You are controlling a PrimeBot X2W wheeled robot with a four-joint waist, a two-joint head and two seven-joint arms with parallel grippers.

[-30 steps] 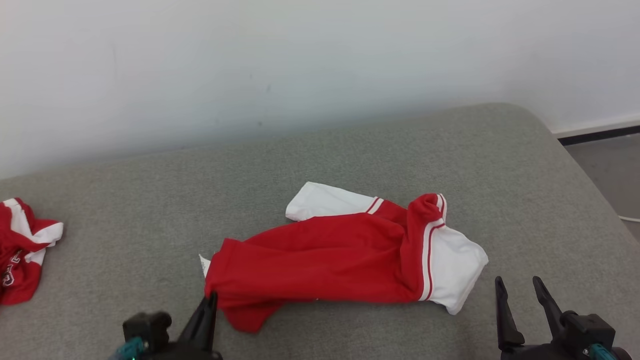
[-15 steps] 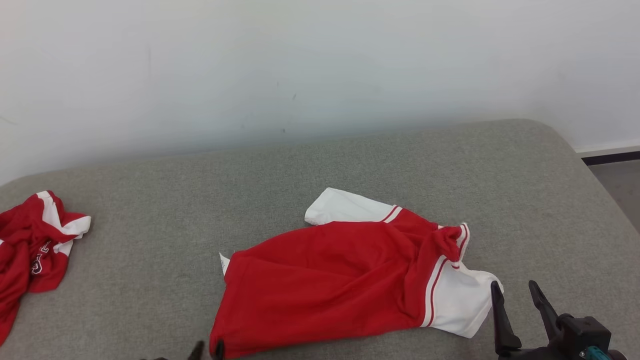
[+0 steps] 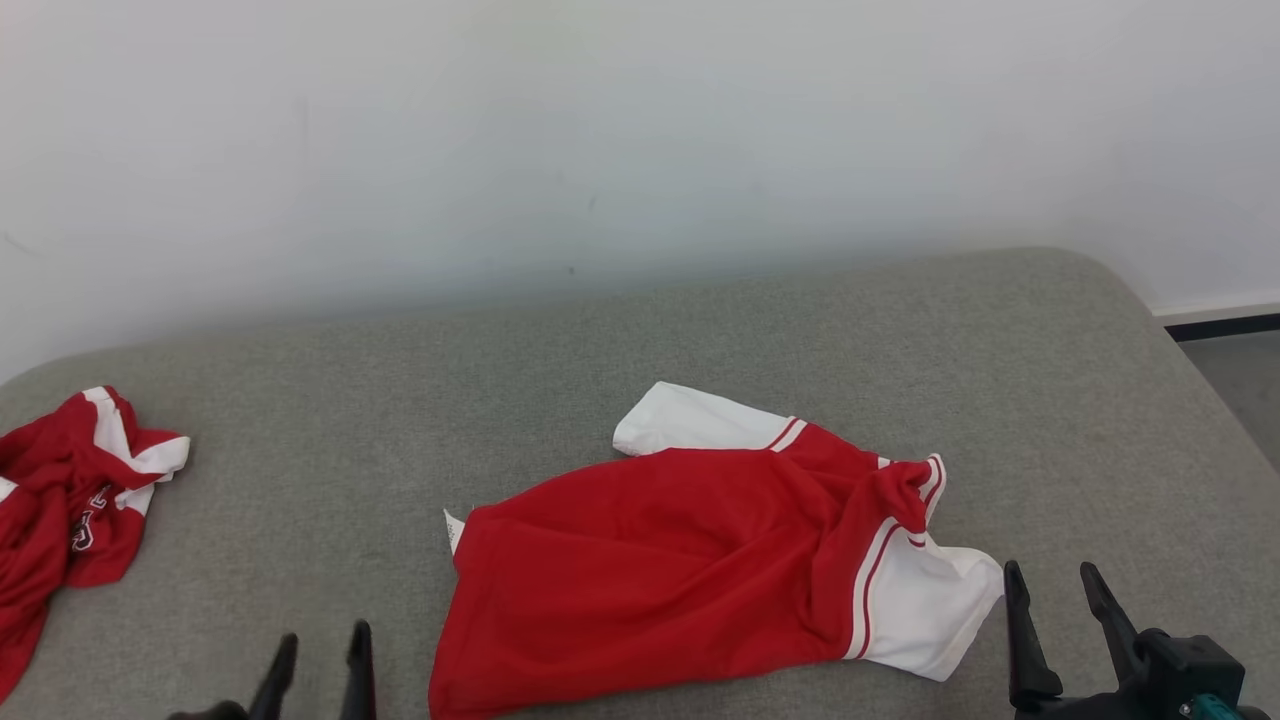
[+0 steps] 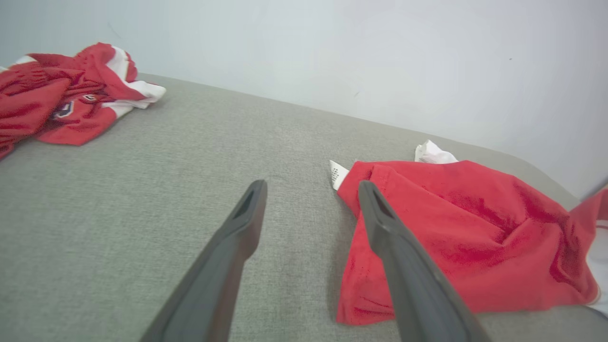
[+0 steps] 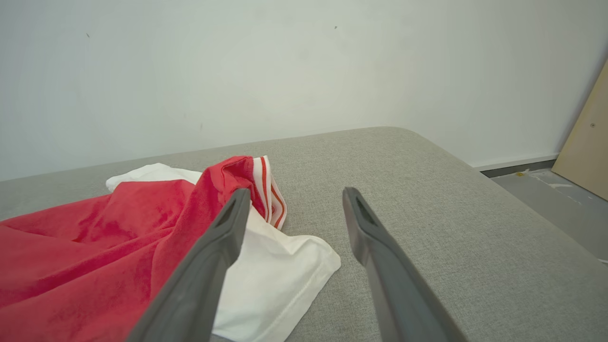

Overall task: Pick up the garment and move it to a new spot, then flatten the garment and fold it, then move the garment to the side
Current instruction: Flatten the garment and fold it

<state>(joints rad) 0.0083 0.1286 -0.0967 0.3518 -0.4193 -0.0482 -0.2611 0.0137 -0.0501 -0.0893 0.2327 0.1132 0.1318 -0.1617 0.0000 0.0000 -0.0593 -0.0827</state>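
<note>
I've got the red-and-white garment [image 3: 680,560] low in the centre of the head view, lying on the grey pad [image 3: 620,340], mostly spread but bunched toward its right sleeve (not flat, I'd say). My left gripper [image 3: 324,636] is at the bottom edge, fingers spread and empty, just beside the hem corner. My right gripper [image 3: 1050,570], lower right, is spread too, near the white sleeve. Placement looks done to me; the rest of the flattening, the fold and the move aside remain.
</note>
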